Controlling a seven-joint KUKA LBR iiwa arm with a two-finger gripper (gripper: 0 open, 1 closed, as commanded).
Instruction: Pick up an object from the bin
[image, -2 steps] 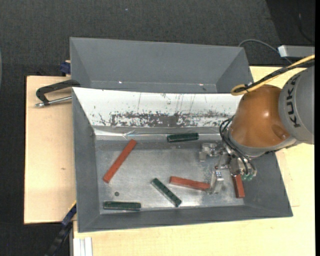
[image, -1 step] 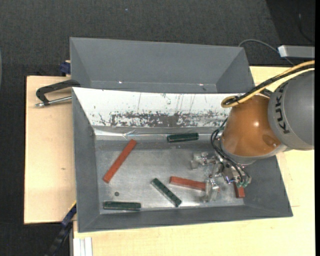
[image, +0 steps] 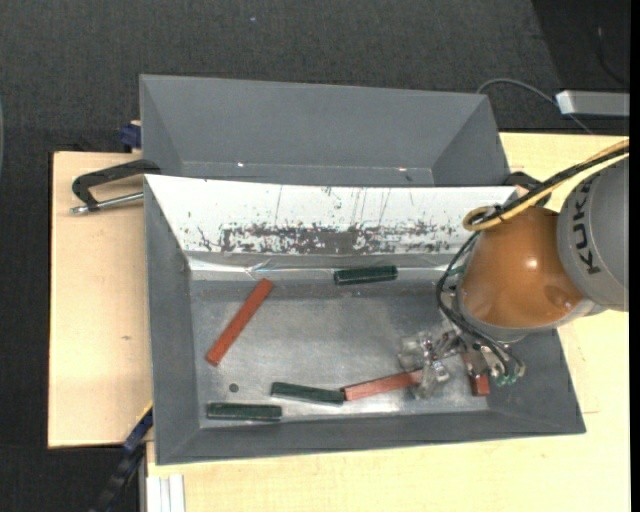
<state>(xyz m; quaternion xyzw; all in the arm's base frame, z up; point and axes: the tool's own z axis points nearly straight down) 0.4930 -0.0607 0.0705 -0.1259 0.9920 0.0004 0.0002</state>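
The gripper (image: 432, 366) is hanging low in the lower right of the bin (image: 172, 340), tucked beneath the arm's rounded orange cover (image: 515, 280). Whether the claw is open or closed cannot be told, as the cover and a knot of wires are crowding it.

A red-brown flat stick (image: 378, 386) is lying on the floor toward the lower right. It is slanting slightly, and its right end is reaching right up to the gripper. Touching its left end, a dark green stick (image: 308, 394) is lying along the lower edge of the floor. A second dark green stick (image: 243, 410) is sitting further left, close to the lower left corner. Well apart from these, an orange-red stick (image: 240, 320) is lying tilted in the left half of the floor. A third dark green stick (image: 365, 275) is resting against the foot of the back wall, above centre.

Nothing is lying between the gripper and the red-brown stick.

The grey arm segment (image: 600, 240) at the right edge of the frame is showing the letters "KUK", running sideways. Black and yellow cables (image: 520, 203) are looping over the cover.
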